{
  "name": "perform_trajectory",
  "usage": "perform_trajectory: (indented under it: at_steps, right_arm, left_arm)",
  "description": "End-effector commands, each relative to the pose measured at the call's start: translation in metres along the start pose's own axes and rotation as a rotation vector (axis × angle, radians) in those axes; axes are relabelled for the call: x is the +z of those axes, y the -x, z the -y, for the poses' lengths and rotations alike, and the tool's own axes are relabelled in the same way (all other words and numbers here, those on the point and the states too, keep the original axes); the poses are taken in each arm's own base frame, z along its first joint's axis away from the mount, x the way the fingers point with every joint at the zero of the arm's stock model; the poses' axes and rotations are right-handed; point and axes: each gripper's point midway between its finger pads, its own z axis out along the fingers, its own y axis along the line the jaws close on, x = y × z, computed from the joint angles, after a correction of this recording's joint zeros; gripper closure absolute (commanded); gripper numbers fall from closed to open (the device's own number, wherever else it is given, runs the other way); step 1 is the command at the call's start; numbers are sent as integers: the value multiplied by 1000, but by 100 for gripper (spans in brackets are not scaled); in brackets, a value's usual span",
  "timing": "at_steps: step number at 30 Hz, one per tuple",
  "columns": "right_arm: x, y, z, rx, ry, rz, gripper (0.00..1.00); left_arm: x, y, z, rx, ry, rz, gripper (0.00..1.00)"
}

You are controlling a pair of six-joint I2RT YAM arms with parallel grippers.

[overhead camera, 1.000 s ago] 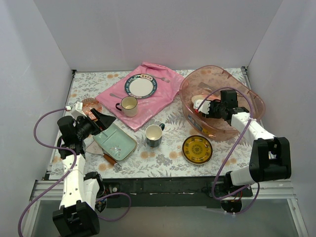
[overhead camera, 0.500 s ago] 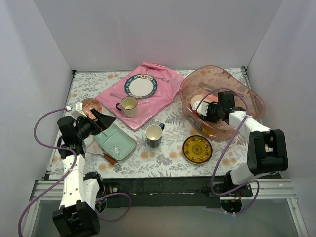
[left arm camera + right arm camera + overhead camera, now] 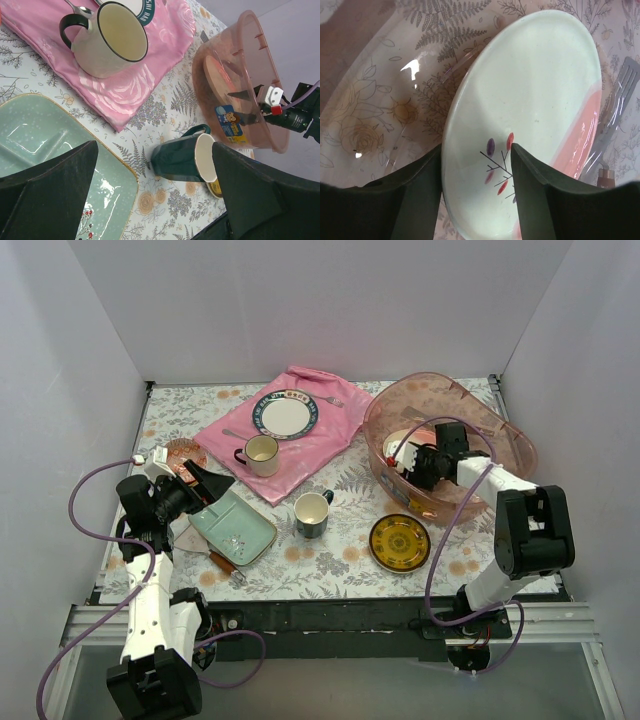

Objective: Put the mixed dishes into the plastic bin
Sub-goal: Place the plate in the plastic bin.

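Reaching deeper, the right gripper [image 3: 412, 462] has carried the pink-and-cream plate [image 3: 530, 125] further into the plastic bin [image 3: 505, 435], fingers now opening around its rim. One dish nearly delivered. Left gripper [image 3: 150, 200] hangs wide open, empty, over the green tray [image 3: 45, 145].

The plastic bin [image 3: 450, 445], a translucent pink oval tub with deep walls, is sitting at the far right of the surface. A pink-and-cream plate [image 3: 530, 115] is lying tilted inside it, leaning against the wall. A yellow dark-rimmed plate [image 3: 400, 542] is lying flat just in front of the bin. A dark mug [image 3: 312, 513] with a white inside is standing upright near the middle. A pale green rectangular tray [image 3: 232, 526] is lying flat at the near left. Farther back, a cream mug [image 3: 259, 454] with a dark rim and a patterned-rim plate [image 3: 285, 414] are resting side by side.
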Motion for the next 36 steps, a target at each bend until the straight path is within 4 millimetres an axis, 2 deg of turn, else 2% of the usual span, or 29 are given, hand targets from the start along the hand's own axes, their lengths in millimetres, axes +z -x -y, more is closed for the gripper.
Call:
perform_trajectory:
  at_steps: [1, 11, 13, 14, 15, 17, 25, 29, 36]
  right_arm:
    - [-2, 18, 39, -7, -93, 40, 36]
    - [-1, 29, 58, 68, -107, 65, 28]
    - [2, 29, 55, 85, -79, 66, 27]
    - [0, 33, 61, 93, -82, 73, 26]
    - [4, 30, 54, 113, -43, 61, 26]
    - [5, 34, 58, 131, -33, 70, 26]
    - [18, 34, 46, 188, 39, 66, 26]
    - [18, 36, 39, 208, 71, 73, 25]
    - [10, 48, 44, 269, 100, 95, 25]
  left_arm:
    - [0, 0, 4, 20, -23, 5, 2]
    - [0, 0, 4, 19, -22, 4, 2]
    - [0, 1, 4, 18, -20, 6, 2]
    - [0, 1, 4, 18, -21, 5, 2]
    - [0, 0, 3, 18, -21, 4, 2]
    - [0, 0, 4, 19, -21, 5, 2]
    - [0, 0, 3, 17, -18, 6, 2]
    - [0, 0, 4, 19, -21, 5, 2]
    - [0, 1, 3, 18, -19, 7, 2]
